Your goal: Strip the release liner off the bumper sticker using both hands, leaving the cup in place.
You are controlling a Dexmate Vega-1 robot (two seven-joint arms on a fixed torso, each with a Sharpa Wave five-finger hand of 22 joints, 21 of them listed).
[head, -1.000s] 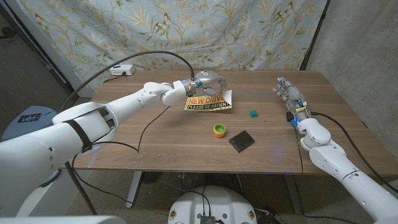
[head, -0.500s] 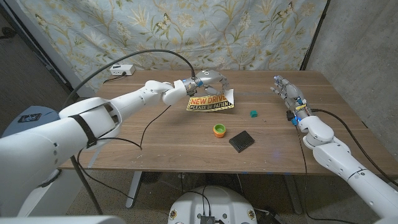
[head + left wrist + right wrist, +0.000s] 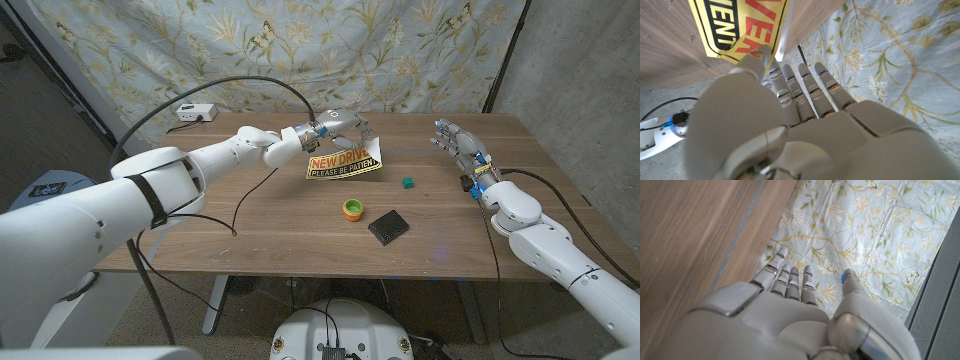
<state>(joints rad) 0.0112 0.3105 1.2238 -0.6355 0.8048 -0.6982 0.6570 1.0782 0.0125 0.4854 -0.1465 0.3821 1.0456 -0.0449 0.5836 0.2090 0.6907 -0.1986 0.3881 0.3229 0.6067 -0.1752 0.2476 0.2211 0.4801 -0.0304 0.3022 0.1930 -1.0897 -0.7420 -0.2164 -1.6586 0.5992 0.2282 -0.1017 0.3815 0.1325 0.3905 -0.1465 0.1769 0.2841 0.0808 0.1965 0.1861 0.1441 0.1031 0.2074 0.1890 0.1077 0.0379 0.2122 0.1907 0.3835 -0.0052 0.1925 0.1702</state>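
**Sticker lifted in the left hand, right hand waiting open**

Taking the orange-and-green cup [image 3: 353, 209] as the landmark, the nearest thing is a black square pad [image 3: 388, 226], just beside the cup on its right and a little nearer the robot. Both sit on the wooden counter [image 3: 270, 235]. A small teal piece [image 3: 407, 183] lies beyond the cup to the right, near it but apart.

Farther back from the cup, and a little to its left, the left hand [image 3: 335, 127] pinches the bumper sticker [image 3: 344, 164] at its top edge, so the yellow sheet hangs tilted above the counter with its lettering toward the robot. The left wrist view shows the thumb [image 3: 758, 56] pressed on the sticker's edge. Held this way, the lower edge looks free for the other hand to catch the liner.

Well to the right of the cup, the right hand [image 3: 462, 150] stands with its fingers spread, holding nothing, probably ready to come across. A white box [image 3: 193, 113] sits at the far left corner.
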